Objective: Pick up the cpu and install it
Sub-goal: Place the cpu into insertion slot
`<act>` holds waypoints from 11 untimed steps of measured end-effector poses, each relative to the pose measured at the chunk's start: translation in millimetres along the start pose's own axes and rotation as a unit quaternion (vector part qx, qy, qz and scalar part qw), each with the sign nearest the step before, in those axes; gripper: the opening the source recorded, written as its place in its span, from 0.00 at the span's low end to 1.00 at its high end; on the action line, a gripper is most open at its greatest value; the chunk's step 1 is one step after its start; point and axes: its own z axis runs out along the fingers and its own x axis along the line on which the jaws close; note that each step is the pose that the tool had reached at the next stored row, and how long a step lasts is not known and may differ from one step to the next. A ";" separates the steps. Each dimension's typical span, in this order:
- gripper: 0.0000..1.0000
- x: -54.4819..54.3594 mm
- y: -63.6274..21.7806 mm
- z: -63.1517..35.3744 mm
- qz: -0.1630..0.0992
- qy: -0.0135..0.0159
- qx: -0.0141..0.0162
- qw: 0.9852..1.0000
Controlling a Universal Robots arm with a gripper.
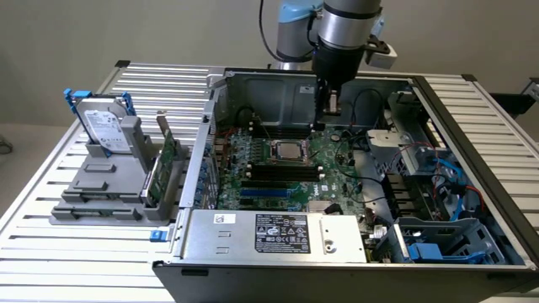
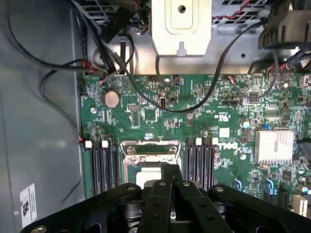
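The cpu (image 1: 289,150) lies flat in the metal-framed socket (image 1: 271,150) at the middle of the green motherboard, silvery top up. In the wrist view the cpu (image 2: 147,177) shows as a pale square inside the socket frame (image 2: 150,150), partly hidden behind my fingers. My gripper (image 1: 329,123) hangs inside the open computer case, above the board's rear edge and toward the exterior view's right of the socket, not touching the cpu. The gripper (image 2: 170,187) is shut, its black fingers (image 2: 156,194) pressed together with nothing seen between them.
A grey hard drive (image 1: 105,129) stands in a grey rack (image 1: 101,189) outside the case, beside an upright green card (image 1: 164,167). The power supply (image 1: 278,235) fills the left part of the case front. Black cables (image 2: 97,63), a silver heatsink (image 2: 273,145) and memory slots (image 2: 104,165) surround the socket.
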 end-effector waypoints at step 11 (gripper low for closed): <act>0.11 -2.8 -40.4 1.0 -0.004 0.001 0.000 1.000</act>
